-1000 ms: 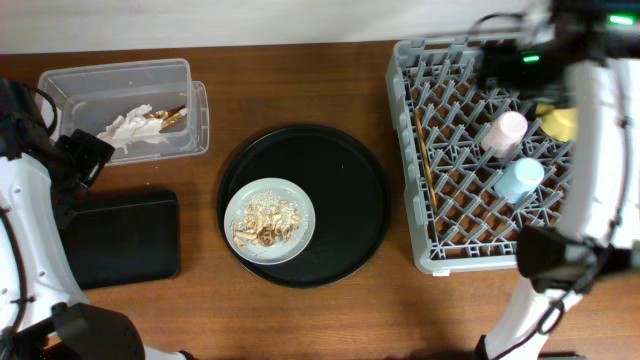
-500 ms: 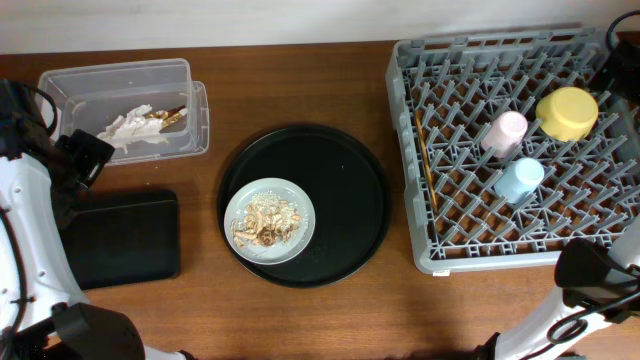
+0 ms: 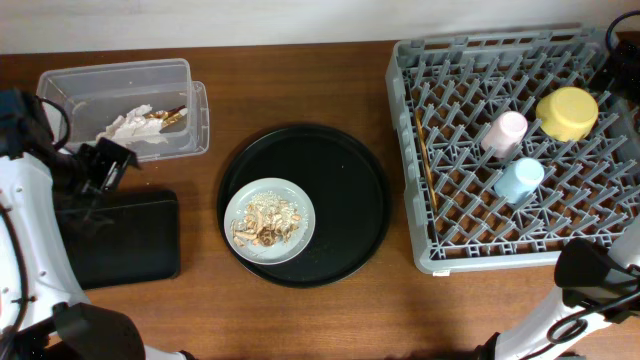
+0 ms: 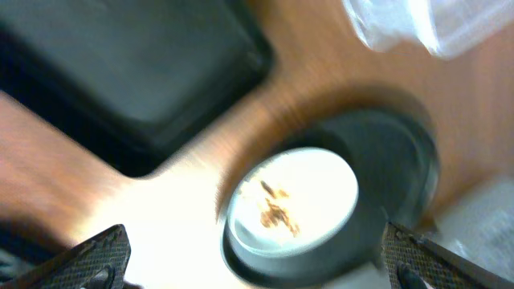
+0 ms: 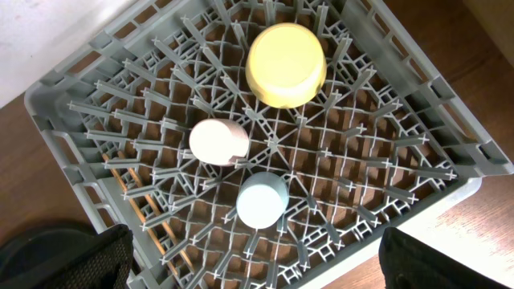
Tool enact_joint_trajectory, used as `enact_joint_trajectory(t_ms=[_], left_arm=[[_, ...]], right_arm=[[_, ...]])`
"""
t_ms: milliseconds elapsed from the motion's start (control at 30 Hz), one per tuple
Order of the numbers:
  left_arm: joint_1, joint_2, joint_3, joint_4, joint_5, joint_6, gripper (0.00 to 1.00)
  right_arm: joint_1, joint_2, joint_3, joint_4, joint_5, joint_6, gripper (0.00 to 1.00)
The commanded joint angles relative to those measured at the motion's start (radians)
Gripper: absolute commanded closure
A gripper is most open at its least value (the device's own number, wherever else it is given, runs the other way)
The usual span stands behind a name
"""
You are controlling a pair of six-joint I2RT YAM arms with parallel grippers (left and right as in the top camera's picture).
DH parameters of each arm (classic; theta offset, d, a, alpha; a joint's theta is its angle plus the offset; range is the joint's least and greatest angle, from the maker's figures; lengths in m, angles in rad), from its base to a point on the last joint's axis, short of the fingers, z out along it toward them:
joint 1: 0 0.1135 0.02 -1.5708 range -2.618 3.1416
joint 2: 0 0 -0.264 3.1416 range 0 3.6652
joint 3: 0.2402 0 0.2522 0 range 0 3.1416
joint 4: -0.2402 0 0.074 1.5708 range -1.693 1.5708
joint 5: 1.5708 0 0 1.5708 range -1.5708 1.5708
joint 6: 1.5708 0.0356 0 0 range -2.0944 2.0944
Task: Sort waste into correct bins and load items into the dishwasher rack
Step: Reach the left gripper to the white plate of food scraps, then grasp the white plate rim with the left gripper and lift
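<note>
Left gripper shifted right, wide; right gripper wide; rack: bowl, pink cup, blue cup; tub: wrappers.

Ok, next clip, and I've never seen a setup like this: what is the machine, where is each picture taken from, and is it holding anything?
It is two robot arms at a wooden table, each ending in a two-finger gripper. One picture looks straight down from above. The other two come from cameras on the wrists, so each shows its own fingers in the bottom corners.

The left gripper hangs between a clear tub holding wrapper scraps and a shallow black tray. In the middle, a round black tray carries a plate of food bits. On the right, a grey rack holds a pink cup, a blue cup, a yellow bowl and chopsticks. The right gripper looks down on it.

Both grippers are open and empty.
</note>
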State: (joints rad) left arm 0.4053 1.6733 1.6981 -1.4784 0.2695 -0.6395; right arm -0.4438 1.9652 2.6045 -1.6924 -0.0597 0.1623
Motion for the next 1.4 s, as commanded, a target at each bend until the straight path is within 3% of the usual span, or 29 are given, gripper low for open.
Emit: enact_joint_trajectory(t_ms=[0,100,333,500,633,700,833,1033,1133,1367], left_arm=[[-0.112,-0.017,0.002,-0.013,0.219,0.145,0.01],[-0.279,-0.017,0.001,-0.011,0.150,0.166,0.00],[-0.724,-0.014,0.000,0.108,-0.193,0.087,0.01],[-0.918,0.039,0.000,0.136,-0.335,0.022,0.01],[-0.983,0.133,0.000,0.171,-0.375,0.021,0.01],[-0.996,0.193,0.000,0.198,-0.375,0.021,0.08],[-1.001,0.319,0.000,0.219,-0.364,-0.051,0.37],[-1.011,0.451,0.000,0.240,-0.365,-0.102,0.44],[-1.027,0.498,0.000,0.277,-0.367,-0.109,0.63],[-1.067,0.540,0.000,0.332,-0.387,-0.138,0.64]], right_arm=[[-0.002,0.006,-0.001,-0.006,0.016,0.011,0.02],[-0.002,0.006,-0.001,-0.006,0.016,0.011,0.02],[-0.002,0.006,-0.001,-0.006,0.016,0.011,0.02],[-0.002,0.006,-0.001,-0.006,0.016,0.011,0.02],[-0.002,0.006,-0.001,-0.006,0.016,0.011,0.02],[-0.002,0.006,-0.001,-0.006,0.016,0.011,0.02],[-0.002,0.006,-0.001,-0.006,0.016,0.011,0.02],[-0.002,0.006,-0.001,-0.006,0.016,0.011,0.02],[-0.002,0.006,-0.001,-0.006,0.016,0.011,0.01],[-0.002,0.006,-0.001,-0.006,0.016,0.011,0.02]])
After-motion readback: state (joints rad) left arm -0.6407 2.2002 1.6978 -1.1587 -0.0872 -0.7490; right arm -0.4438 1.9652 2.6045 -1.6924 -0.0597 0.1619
